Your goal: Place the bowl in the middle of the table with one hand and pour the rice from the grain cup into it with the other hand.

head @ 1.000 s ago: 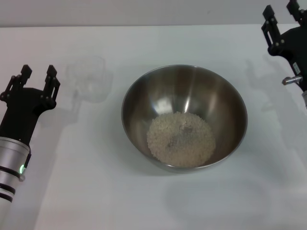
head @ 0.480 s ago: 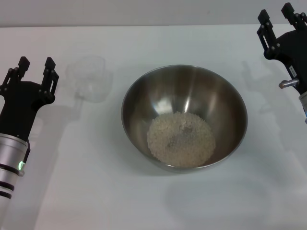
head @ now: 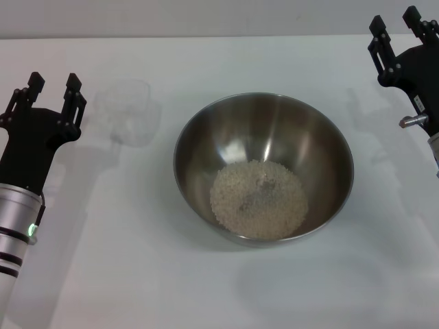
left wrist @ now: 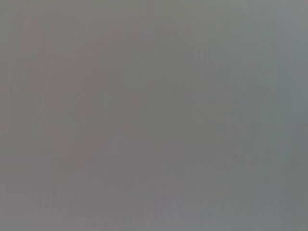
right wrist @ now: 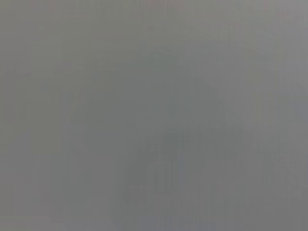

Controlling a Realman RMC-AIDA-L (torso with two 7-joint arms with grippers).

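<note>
At the left edge of the head view, the left gripper (head: 49, 90) is seen above the matte white table (head: 137, 274), its two black fingers spread apart and holding nothing; the arm behind it is a silver-and-black cylinder with a small green light. Just to its right, the grain cup (head: 125, 111), of thin transparent plastic, is set on the table, apart from the fingers, and appears emptied. Near the middle, the bowl (head: 264, 127) is found: round, wide, of brushed steel with a shiny grey inside. A loose, pale heap of rice (head: 258, 199) is held on its bottom. At the far right edge, the right gripper (head: 396, 31) is held with fingers parted and empty. Compared with half a second ago, the left gripper is raised slightly; the bowl, rice and cup are unmoved. Both wrist views are filled with blank grey.
</note>
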